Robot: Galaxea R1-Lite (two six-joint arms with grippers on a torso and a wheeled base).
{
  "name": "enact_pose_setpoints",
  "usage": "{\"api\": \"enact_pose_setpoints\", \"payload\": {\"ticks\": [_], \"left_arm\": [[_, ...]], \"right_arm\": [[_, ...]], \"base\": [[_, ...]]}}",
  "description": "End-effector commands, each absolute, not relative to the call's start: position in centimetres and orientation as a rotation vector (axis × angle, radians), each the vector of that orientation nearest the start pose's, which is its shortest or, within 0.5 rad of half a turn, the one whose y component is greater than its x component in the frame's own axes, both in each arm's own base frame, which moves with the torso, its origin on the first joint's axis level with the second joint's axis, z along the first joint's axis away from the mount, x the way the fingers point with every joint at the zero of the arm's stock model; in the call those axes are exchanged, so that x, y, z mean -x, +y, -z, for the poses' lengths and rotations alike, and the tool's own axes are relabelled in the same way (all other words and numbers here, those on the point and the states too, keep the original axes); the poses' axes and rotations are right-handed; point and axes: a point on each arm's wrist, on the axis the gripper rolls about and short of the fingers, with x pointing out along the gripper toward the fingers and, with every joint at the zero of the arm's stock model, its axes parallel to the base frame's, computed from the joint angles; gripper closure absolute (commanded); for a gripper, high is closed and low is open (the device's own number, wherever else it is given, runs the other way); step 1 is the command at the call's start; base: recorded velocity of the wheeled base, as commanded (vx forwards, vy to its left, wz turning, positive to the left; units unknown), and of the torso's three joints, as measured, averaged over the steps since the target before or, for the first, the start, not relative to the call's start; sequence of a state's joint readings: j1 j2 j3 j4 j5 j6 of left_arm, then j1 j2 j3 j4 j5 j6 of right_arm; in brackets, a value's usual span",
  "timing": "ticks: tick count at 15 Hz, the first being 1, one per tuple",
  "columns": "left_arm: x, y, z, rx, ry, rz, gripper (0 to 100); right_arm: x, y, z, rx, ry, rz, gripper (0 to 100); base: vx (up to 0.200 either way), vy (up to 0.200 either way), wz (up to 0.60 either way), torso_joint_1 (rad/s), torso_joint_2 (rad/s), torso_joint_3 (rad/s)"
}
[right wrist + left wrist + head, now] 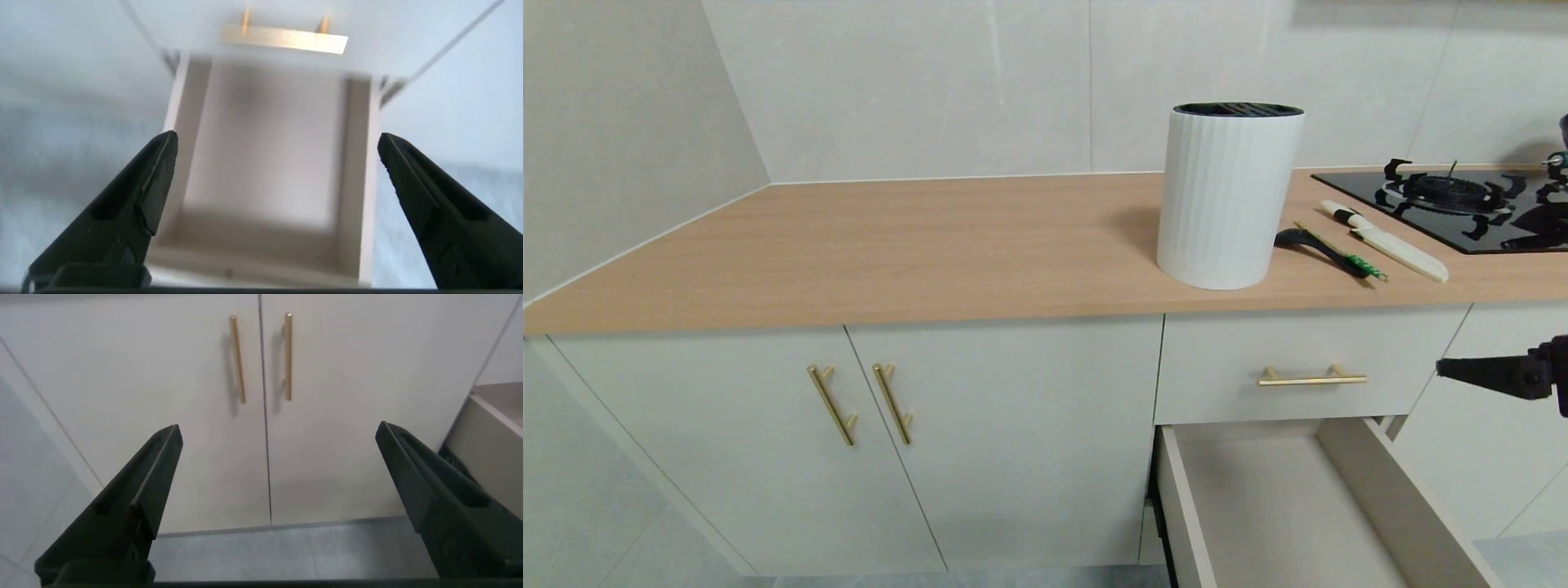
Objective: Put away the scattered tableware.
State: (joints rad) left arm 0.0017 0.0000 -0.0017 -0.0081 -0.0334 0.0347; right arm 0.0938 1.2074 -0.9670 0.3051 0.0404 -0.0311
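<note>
A white knife and a black utensil with a green grip lie side by side on the counter, between the white holder and the hob. The right gripper hangs over the open drawer below, jaws spread wide and empty. The left gripper, equally wide and empty, faces the cupboard doors.

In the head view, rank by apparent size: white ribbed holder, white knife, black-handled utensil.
1. white ribbed holder, clearly largest.
2. white knife.
3. black-handled utensil, only slightly shorter than the knife; they lie side by side.
</note>
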Motion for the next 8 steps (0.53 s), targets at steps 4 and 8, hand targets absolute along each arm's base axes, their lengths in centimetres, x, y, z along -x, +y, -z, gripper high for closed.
{"api": "enact_pose_setpoints", "payload": {"ticks": [4,8], "left_arm": [[2.3,-0.1,-7.7,-0.035,-0.011,0.032,0],[2.3,-0.1,-7.7,-0.034,-0.011,0.032,0]], "right_arm": [[-23.0,0.2,-28.3,0.021,0.504,-0.064,0],[-29.5,0.1,-27.5,-0.001,0.579,-0.047,0]], "base": [[0.000,0.000,0.00,0.000,0.00,0.000],[0.000,0.000,0.00,0.000,0.00,0.000]]}}
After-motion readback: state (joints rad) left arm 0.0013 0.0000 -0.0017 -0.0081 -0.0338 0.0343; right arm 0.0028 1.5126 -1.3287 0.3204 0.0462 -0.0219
